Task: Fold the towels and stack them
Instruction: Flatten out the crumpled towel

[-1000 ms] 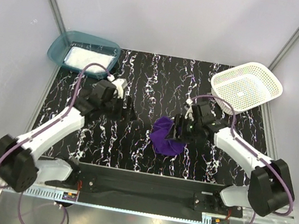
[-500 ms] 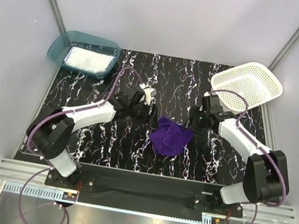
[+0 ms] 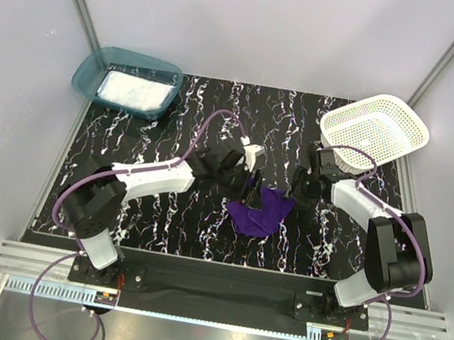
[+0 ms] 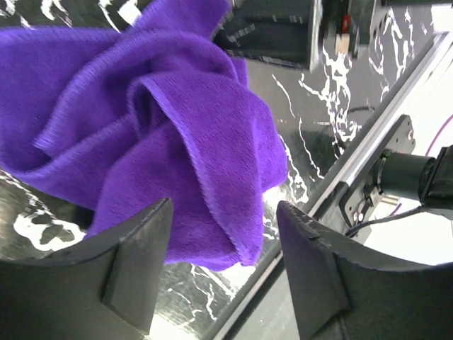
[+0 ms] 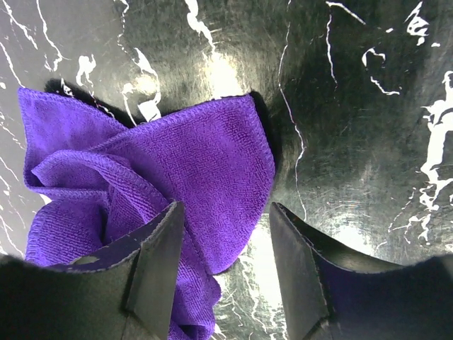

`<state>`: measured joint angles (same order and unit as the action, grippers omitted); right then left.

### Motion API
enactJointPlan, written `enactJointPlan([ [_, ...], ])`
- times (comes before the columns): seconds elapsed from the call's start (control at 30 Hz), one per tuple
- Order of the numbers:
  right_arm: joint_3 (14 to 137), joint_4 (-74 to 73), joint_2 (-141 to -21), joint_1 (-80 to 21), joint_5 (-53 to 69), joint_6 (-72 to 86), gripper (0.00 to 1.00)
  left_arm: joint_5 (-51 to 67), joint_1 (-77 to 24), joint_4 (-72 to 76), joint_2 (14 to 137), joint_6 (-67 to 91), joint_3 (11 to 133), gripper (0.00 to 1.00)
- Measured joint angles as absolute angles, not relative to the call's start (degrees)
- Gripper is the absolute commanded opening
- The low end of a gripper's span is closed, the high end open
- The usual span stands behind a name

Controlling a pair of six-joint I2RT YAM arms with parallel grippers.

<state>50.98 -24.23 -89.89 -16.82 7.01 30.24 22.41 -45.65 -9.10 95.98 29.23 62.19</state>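
The deep purple towel (image 3: 261, 211) lies crumpled on the black marbled table (image 3: 167, 212), near the middle. It fills the left wrist view (image 4: 163, 134) and shows in the right wrist view (image 5: 163, 184). My left gripper (image 3: 251, 190) is open at the towel's left edge, its jaws over a fold. My right gripper (image 3: 301, 186) is open at the towel's right corner, jaws either side of that corner. A white towel (image 3: 137, 90) lies in the teal bin. The light blue towel is out of view.
The teal translucent bin (image 3: 96, 65) stands at the back left corner. The white mesh basket (image 3: 376, 130) stands at the back right, just behind my right arm. The table's near edge has a metal rail (image 3: 216, 286).
My left gripper has moved a little right to the purple towel's left edge. My right gripper has let go of the towel and drawn back to its right corner. The towel is still crumpled.
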Motion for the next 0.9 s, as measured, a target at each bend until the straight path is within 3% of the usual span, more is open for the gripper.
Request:
enactJointPlan([
  [0.07,50.7,-23.6,-89.6,-16.8,7.0,30.5,0.58,21.9,-46.7,-10.0,96.0,29.5,62.3,0.59],
  [0.17,50.0,-23.3,-88.8,-16.8,6.8,30.5,0.58,21.1,-47.9,-11.2,96.1,30.2,62.4,0.41],
  [0.2,49.7,-23.3,-88.4,-16.8,6.7,30.5,0.58,20.9,-48.2,-11.3,96.3,30.5,62.5,0.28],
  [0.3,49.1,-23.4,-87.5,-16.8,6.5,30.5,0.59,20.6,-48.6,-12.2,96.6,31.4,62.9,0.11],
  [0.33,48.9,-23.5,-87.1,-16.8,6.5,30.5,0.6,20.5,-48.6,-12.9,96.6,31.6,63.2,0.01],
  [0.43,48.8,-23.9,-85.8,-16.8,5.8,30.5,0.66,18.9,-48.6,-17.3,96.6,31.4,66.8,0.0],
  [0.6,49.2,-23.9,-85.5,-16.8,5.1,30.5,0.66,15.0,-46.9,-23.4,94.9,30.0,72.9,0.0],
  [0.83,50.8,-21.7,-91.2,-16.8,6.9,31.6,0.5,12.5,-38.2,-24.8,85.4,29.5,64.4,0.0],
  [0.9,51.8,-21.2,-93.8,-16.8,7.7,31.6,0.38,12.1,-35.4,-25.0,83.6,29.9,61.0,0.0],
])
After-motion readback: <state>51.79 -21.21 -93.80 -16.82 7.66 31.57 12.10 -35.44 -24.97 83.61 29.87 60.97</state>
